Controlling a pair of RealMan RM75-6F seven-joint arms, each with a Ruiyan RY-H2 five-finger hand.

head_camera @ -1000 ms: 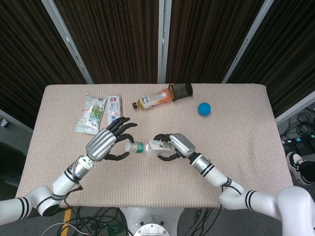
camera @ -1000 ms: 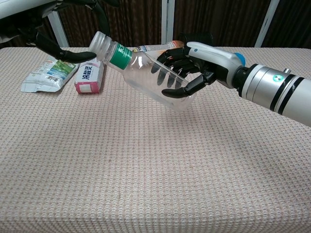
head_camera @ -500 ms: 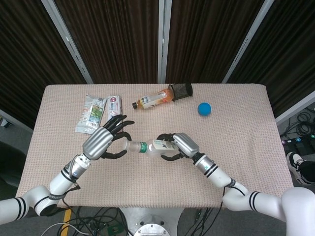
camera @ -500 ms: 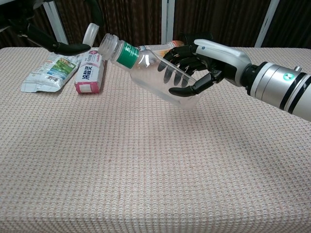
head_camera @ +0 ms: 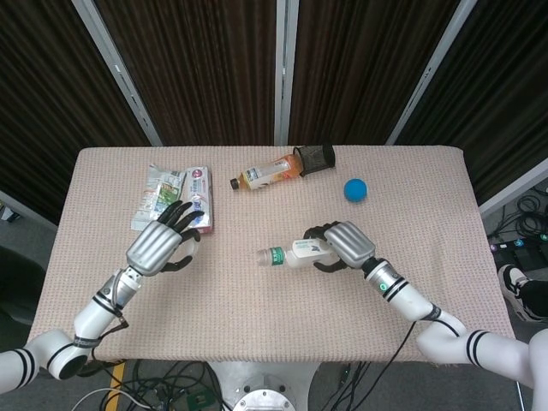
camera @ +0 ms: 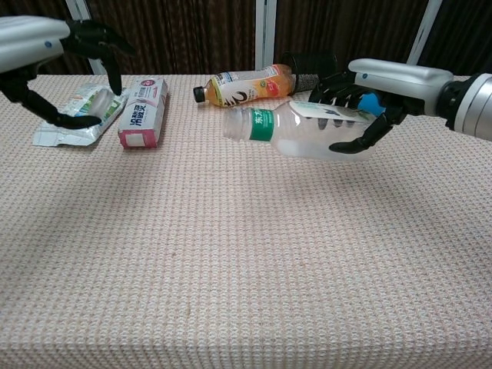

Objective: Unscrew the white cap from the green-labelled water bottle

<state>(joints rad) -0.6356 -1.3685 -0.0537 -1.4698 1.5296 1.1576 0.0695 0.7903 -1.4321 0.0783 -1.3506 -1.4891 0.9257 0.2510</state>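
My right hand (head_camera: 342, 244) grips the clear green-labelled water bottle (head_camera: 295, 253) by its body. It holds the bottle nearly level above the table, right of centre. The bottle's open neck (camera: 231, 123) points left and carries no cap. My left hand (head_camera: 158, 247) hovers far to the left, over the snack packets. Its fingers (camera: 108, 54) and thumb curl around a small pale shape that looks like the white cap (camera: 95, 98). In the head view the cap shows between the fingers and thumb.
A green-and-white packet (head_camera: 160, 199) and a pink-and-white box (head_camera: 200, 199) lie under the left hand. At the back lie an orange drink bottle (head_camera: 267, 172), a tipped black mesh cup (head_camera: 317, 157) and a blue ball (head_camera: 355, 189).
The cap came off the neck. My left hand carried it away to the left. My right hand drew the bottle to the right and levelled it.
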